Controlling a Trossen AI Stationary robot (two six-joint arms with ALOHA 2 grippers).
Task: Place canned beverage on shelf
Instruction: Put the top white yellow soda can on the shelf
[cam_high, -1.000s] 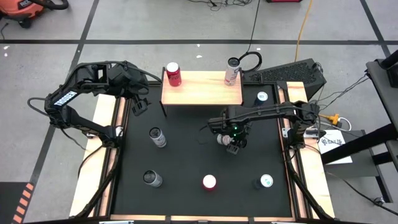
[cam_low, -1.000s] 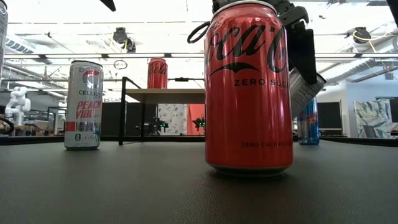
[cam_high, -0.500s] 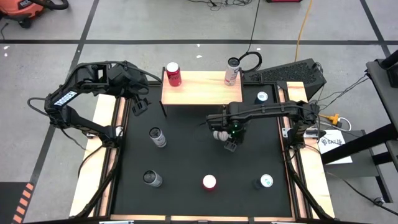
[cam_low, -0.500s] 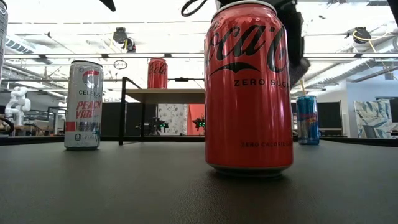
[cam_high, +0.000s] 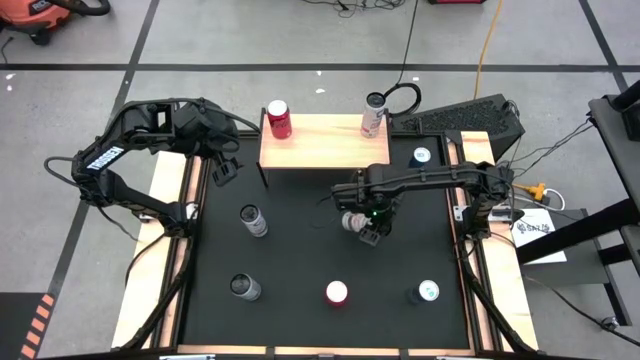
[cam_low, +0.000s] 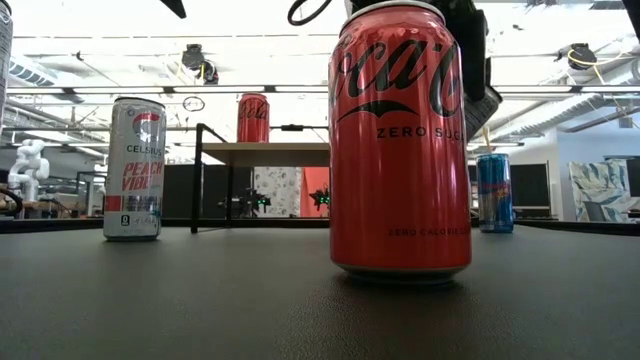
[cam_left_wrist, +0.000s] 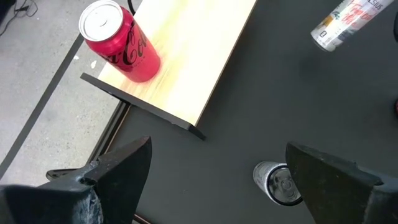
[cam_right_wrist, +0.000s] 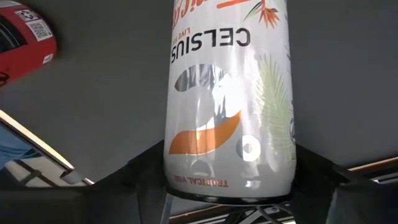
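Left hand (cam_high: 222, 168) spread wide, idle beside the shelf's left end | shelf (cam_high: 325, 148) at the counter's (cam_high: 300, 250) far edge, carrying two cans | right hand (cam_high: 362, 222) mid-counter, just before the shelf, pinching a white Celsius can (cam_right_wrist: 229, 93).

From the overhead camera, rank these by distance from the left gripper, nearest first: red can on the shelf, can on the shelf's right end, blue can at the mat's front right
From the left gripper:
1. Red can, shelf's left end.
2. Pale can, shelf's right end.
3. Blue can, front right corner.
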